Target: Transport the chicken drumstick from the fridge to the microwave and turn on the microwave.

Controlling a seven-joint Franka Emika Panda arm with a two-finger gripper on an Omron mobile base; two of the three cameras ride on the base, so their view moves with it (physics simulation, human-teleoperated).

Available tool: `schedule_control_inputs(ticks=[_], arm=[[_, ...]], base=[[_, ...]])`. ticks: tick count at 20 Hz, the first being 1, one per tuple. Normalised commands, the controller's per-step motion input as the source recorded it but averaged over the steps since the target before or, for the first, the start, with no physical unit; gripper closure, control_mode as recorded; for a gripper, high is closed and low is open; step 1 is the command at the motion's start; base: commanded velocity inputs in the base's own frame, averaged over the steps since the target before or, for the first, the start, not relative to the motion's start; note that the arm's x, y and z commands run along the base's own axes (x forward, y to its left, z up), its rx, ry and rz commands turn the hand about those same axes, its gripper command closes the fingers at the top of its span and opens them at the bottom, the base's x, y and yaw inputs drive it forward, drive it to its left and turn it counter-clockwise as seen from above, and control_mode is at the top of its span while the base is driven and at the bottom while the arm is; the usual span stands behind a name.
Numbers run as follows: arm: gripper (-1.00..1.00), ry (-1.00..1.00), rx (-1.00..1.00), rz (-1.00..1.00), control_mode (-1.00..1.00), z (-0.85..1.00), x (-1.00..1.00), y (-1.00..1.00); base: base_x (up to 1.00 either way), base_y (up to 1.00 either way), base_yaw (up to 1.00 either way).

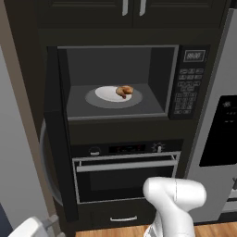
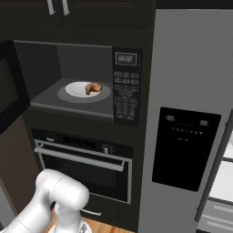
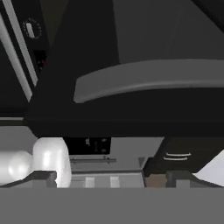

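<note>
Gripper (image 3: 106, 177) open, far below chicken drumstick (image 1: 124, 90)

The chicken drumstick (image 1: 124, 90) lies on the turntable (image 1: 106, 97) in the microwave (image 1: 115, 83), fridge (image 2: 191, 113) just right.

Left base view looks forward from behind the arm, facing the open microwave (image 1: 115, 83) and the oven (image 1: 125, 176) below it nearly square on. Right base view faces the same microwave and oven obliquely, adding the fridge (image 2: 191, 113). Hand view sits close against the dark microwave door (image 3: 131, 87), its underside overhead.
</note>
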Motion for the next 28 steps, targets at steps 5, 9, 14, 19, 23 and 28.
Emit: schedule_control_inputs(ticks=[5,9,14,19,23,28], arm=[[-1.0,-0.01,-0.05,0.0,-1.0,-0.4,0.31,0.15],[-1.0,-0.02,-0.05,0.0,-1.0,-0.4,0.29,0.18],[-1.0,-0.03,-0.05,0.0,-1.0,-0.37,0.26,0.2],[-1.0,-0.06,-0.02,-0.02,-1.0,-0.28,0.28,0.2],[-1.0,-0.04,0.0,-0.03,-1.0,-0.16,0.31,0.13],[-1.0,-0.01,0.0,-0.06,-1.0,-0.01,0.28,0.03]], base=[[0.0,0.0,0.0],[0.0,0.0,0.0],[0.0,0.0,0.0],[0.0,0.0,0.0],[0.0,0.0,0.0],[0.0,0.0,0.0]])
